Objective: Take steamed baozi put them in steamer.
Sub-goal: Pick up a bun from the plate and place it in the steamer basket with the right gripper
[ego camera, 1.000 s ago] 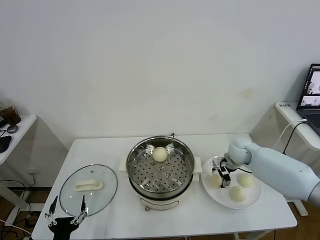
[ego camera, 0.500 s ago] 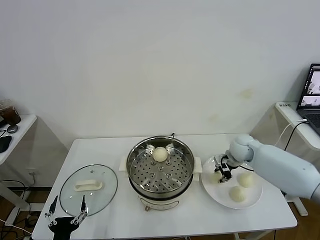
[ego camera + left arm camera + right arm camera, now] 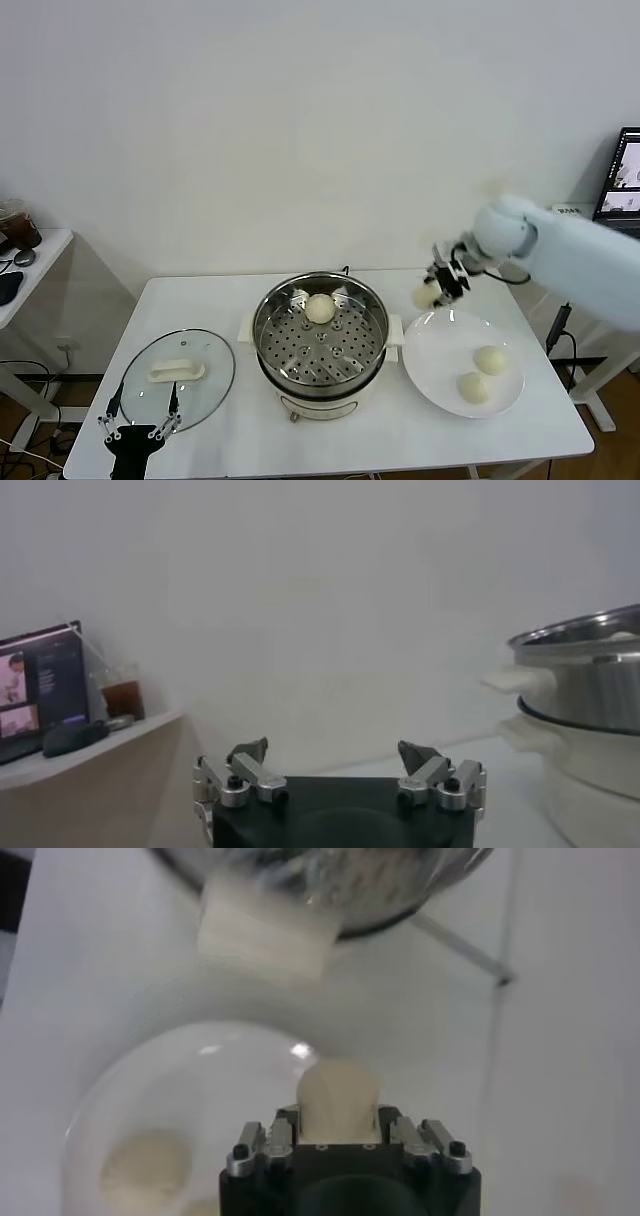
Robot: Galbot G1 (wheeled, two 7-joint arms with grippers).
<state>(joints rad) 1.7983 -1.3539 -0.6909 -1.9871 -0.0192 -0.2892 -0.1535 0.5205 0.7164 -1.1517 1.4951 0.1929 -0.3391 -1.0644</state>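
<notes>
The steamer (image 3: 320, 335) sits at centre frame on the counter (image 3: 250, 420), one baozi (image 3: 320, 308) already inside. My right tool (image 3: 437, 287) hangs right of it, above the plate (image 3: 440, 345), pinching a baozi (image 3: 424, 296); the pot lies to its left. My left tool (image 3: 140, 432) waits spread, lower left.

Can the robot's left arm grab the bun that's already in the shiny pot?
Probably not easily. The open left claw sits low at the table's near edge by the glass lid, and the steamer wall rises between it and that baozi. It would need lifting over the rim first.
</notes>
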